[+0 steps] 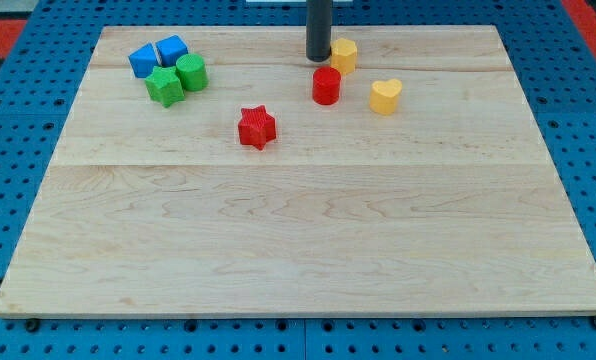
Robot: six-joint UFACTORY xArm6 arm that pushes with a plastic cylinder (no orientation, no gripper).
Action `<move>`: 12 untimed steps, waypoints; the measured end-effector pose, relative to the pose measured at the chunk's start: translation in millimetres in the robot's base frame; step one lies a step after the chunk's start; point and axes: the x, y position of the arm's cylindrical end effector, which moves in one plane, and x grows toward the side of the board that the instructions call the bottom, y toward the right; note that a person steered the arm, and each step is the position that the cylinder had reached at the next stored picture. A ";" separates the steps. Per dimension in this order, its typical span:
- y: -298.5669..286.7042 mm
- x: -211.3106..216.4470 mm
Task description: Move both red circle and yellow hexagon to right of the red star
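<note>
Red star block [257,127] sits left of centre on the wooden bench [298,240]; the red circle block [326,85] lies up-right of it. My tip [319,57], no jaws, holding nothing, stands just left of the yellow hexagon block [344,55]. Better to push from the view's top, nudging each block downward level with the star.
</note>
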 end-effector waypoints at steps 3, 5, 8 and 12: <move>46.7 27.1; 44.7 -22.5; 29.7 14.7; 35.7 40.8</move>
